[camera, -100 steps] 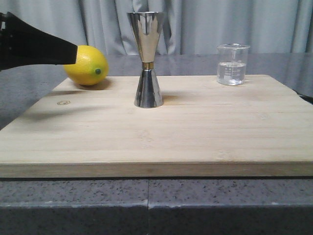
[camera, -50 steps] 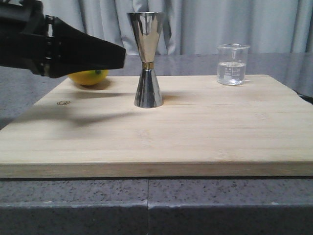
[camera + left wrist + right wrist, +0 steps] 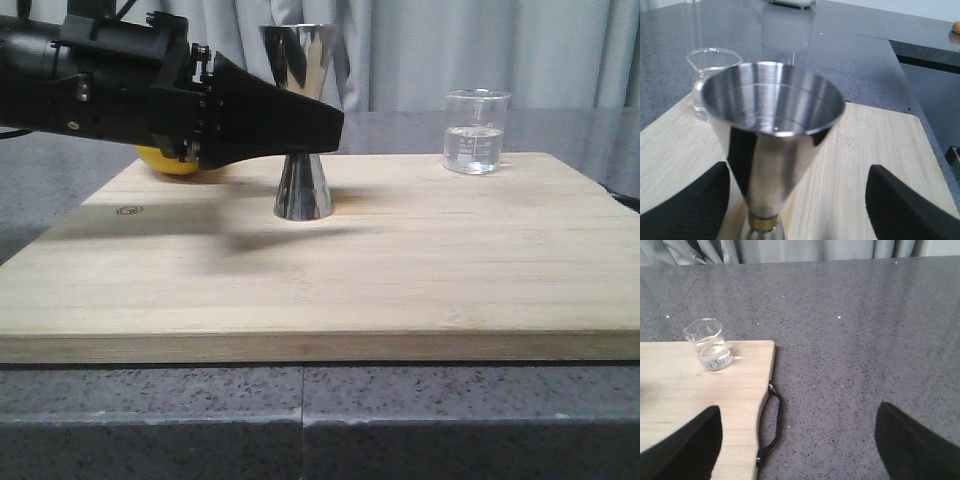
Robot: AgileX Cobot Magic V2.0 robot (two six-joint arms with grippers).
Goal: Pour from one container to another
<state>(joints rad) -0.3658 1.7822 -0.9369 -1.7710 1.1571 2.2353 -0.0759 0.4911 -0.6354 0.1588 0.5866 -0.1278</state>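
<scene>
My left end effector point(image 3: 795, 200) sits spread wide, one finger on each side of the jigger point(image 3: 302, 190), touching nothing. To steady it well I should centre on the narrow waist and close gently so it stays upright on the board point(image 3: 400, 270). Farther back, the beaker point(image 3: 476, 131) stands near the board's far right corner, part full; my right end effector point(image 3: 800, 440) hangs apart and empty, well short of it
</scene>
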